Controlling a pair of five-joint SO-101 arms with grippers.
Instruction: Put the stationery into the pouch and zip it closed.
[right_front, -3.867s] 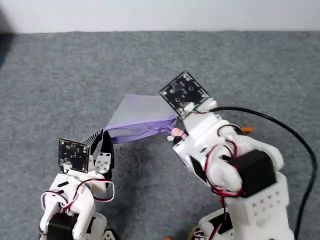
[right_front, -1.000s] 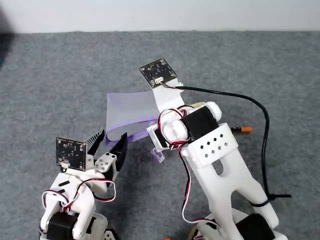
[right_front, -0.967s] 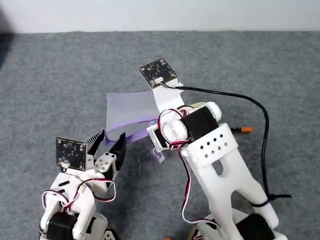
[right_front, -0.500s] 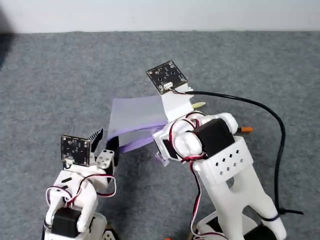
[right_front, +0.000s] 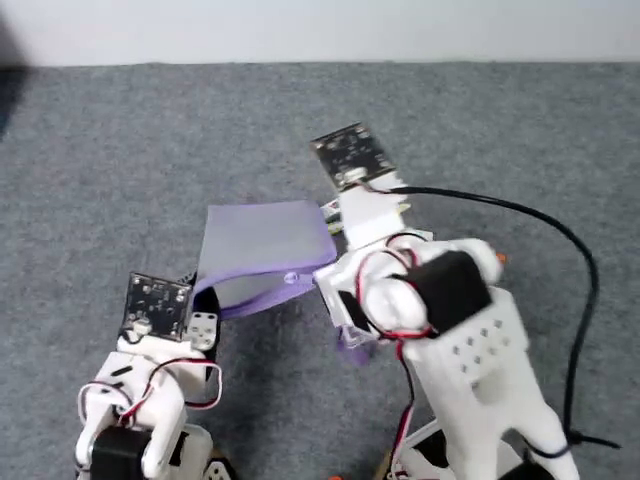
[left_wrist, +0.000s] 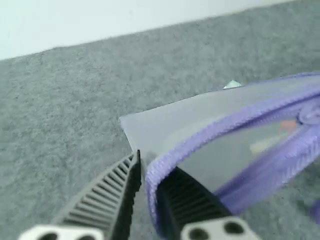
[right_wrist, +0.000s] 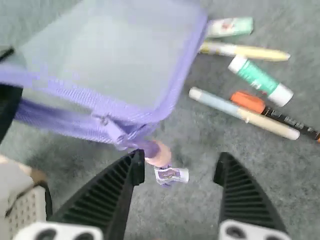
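One purple pouch (right_wrist: 115, 55), seemingly five loose stationery pieces (right_wrist: 260, 82), two robot arms (right_front: 470, 340)

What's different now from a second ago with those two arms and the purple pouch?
The left claw, open a second ago, is closed on the purple pouch at its zipper edge. The right arm swung slightly rightward; the right claw hangs open by the zipper pull. The pouch stayed unzipped on the grey carpet.
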